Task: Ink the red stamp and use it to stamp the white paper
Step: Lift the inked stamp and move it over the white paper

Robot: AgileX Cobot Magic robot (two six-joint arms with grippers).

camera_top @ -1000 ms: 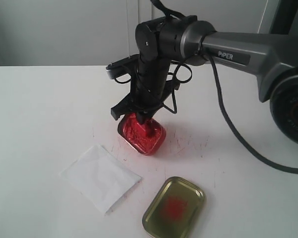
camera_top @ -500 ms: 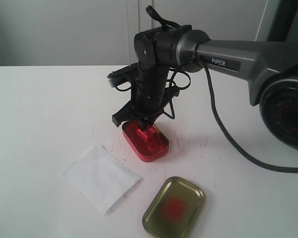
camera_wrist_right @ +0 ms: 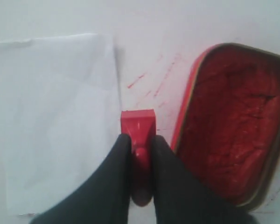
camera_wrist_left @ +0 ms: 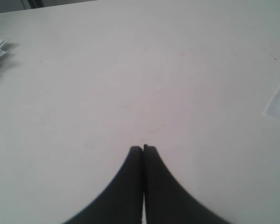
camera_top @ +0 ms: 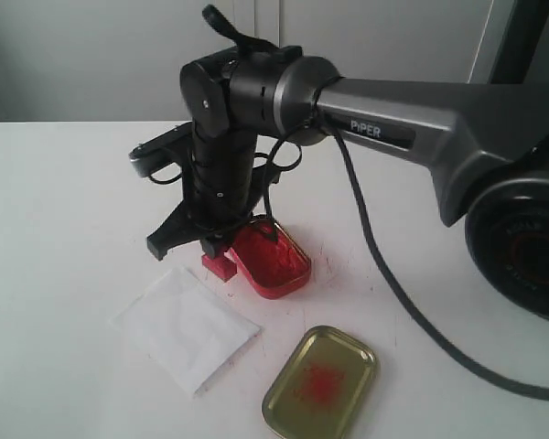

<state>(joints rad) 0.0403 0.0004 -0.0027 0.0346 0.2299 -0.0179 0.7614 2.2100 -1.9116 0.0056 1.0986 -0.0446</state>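
**Red stamp gripped between paper and ink tin**

Red marks the exterior view. One red stamp (camera_top: pixel 220 265) sits clamped in the right jaws, below the dark right arm (camera_top: pixel 384 123). It is just beside the near-left edge of the one open tin of red ink paste (camera_top: pixel 273 260). It is also close to the far corner of the one white paper (camera_top: pixel 185 326). Whether the stamp's face touches the table (camera_top: pixel 64 201) cannot be told. One gold-coloured lid (camera_top: pixel 320 384) with a red smear lies nearer the camera, apart from both paper and tin. The paper's edges all lie on the table with nothing on top. Bare table spreads wide to the left and behind the arm, while faint red scratches mark it to the right of the tin.

Left wrist view: the left jaws are pressed together with nothing between them, over plain table. A corner of a white sheet (camera_wrist_left: pixel 279 100) shows at the picture's margin, well apart from them. Whether it is the task's paper cannot be told.

Right wrist view: the right jaws grasp the stamp's (camera_wrist_right: pixel 137 122) narrow handle, one black finger on each side. Its square block sticks out past the fingertips (camera_wrist_right: pixel 122 144). The block is over the bare strip between the paper's (camera_wrist_right: pixel 56 116) edge and the tin's (camera_wrist_right: pixel 224 121) rim, near both. Thin red streaks (camera_wrist_right: pixel 149 84) mark that strip.
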